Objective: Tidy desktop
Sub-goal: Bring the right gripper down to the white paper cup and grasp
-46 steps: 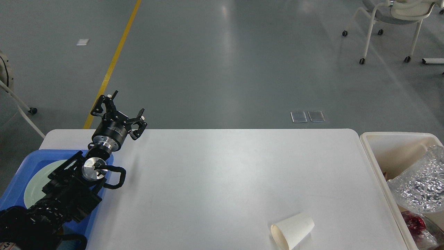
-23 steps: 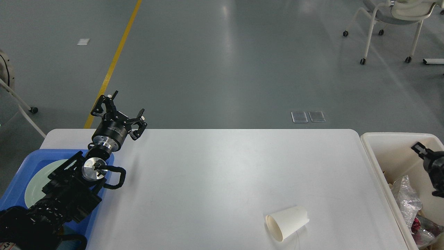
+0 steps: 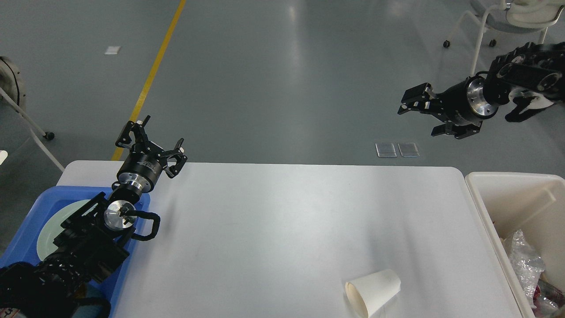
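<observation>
The desktop (image 3: 273, 229) is a wide white tabletop with rounded corners. A white paper cup (image 3: 373, 292) lies on its side near the front right, mouth toward the front left. My left gripper (image 3: 155, 139) is open and empty, held over the table's far left corner above the blue tray (image 3: 26, 221). My right gripper (image 3: 419, 115) is open and empty, raised high past the table's far right edge, well away from the cup.
The blue tray at the left holds a pale green plate (image 3: 50, 227), partly hidden by my left arm. A cream-white bin (image 3: 507, 194) stands off the table's right edge with crumpled clear plastic (image 3: 523, 265) inside. A wheeled chair (image 3: 507, 17) stands far right.
My right arm came into view over the bin, then rose high to the upper right. The silvery plastic has sunk lower in the bin. The cup rolled slightly. The left arm is unchanged.
</observation>
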Robot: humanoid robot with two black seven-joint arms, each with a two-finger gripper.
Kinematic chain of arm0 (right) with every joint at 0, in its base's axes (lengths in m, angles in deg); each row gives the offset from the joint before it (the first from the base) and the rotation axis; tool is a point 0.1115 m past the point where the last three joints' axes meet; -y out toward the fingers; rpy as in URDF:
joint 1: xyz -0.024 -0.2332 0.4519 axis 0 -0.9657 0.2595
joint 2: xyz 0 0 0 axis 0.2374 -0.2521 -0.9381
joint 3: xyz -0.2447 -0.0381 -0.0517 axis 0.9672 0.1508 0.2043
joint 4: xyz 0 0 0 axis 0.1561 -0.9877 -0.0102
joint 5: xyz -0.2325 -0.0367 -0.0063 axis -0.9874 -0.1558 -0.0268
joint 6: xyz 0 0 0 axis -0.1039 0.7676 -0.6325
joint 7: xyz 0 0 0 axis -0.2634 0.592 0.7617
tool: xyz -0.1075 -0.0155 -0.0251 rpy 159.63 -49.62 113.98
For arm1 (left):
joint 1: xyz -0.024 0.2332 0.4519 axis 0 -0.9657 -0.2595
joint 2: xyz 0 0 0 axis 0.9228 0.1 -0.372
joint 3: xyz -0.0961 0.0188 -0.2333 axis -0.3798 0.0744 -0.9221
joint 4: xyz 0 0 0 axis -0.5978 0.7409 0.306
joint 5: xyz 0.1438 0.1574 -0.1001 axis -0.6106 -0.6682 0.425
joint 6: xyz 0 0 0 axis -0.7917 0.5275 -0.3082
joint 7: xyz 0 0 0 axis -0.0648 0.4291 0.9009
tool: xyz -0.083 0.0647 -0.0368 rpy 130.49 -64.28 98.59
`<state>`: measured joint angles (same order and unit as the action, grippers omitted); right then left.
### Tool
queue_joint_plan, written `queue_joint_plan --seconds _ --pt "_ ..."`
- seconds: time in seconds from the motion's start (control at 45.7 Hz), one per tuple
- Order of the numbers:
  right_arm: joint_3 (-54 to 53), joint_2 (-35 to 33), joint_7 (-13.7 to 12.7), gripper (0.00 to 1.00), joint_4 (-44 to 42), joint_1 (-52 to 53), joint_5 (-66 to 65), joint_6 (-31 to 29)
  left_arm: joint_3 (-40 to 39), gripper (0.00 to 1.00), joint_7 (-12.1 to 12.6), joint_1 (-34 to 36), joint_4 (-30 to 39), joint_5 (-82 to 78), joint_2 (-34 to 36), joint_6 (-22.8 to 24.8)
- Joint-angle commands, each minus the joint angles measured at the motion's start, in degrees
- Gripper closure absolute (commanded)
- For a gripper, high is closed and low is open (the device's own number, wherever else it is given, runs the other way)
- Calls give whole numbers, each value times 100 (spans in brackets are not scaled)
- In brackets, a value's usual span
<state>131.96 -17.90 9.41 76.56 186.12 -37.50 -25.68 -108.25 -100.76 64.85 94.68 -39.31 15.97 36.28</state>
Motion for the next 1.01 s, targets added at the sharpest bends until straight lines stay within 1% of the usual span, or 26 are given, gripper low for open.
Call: queue_joint_plan --seconds 0.0,0.044,0.109,0.175,0.284,0.416,0.525,0.678,0.81,0.919,0.985 --pt "9 115 -8 0 2122 923 -84 251 2 2 0 0 1 0 0 0" --pt "79 133 -8 0 2167 933 -84 286 -7 2 0 0 1 0 0 0" --pt "219 89 -8 0 1992 749 -172 409 -7 2 0 0 1 0 0 0" --pt "421 -25 -8 0 1641 232 -172 585 -7 2 0 0 1 0 0 0" --pt "589 -534 1 0 1184 -735 -207 892 -7 2 0 0 1 0 0 0" --pt "422 -1167 27 0 1068 -1843 -269 1025 -7 2 0 0 1 0 0 0" --pt "-78 -1475 176 0 1069 -2441 -260 1042 -7 2 8 0 1 0 0 0" --pt "-527 -1607 185 0 1103 -2986 -172 1051 -7 2 0 0 1 0 0 0" --pt "-1001 -1598 185 0 1314 -3426 91 1139 -7 2 0 0 1 0 0 0" --pt "-1405 -1458 185 0 1262 -3813 408 1262 -7 2 0 0 1 0 0 0" --pt "-1503 -1239 185 0 1157 -4006 426 1358 -7 2 0 0 1 0 0 0"
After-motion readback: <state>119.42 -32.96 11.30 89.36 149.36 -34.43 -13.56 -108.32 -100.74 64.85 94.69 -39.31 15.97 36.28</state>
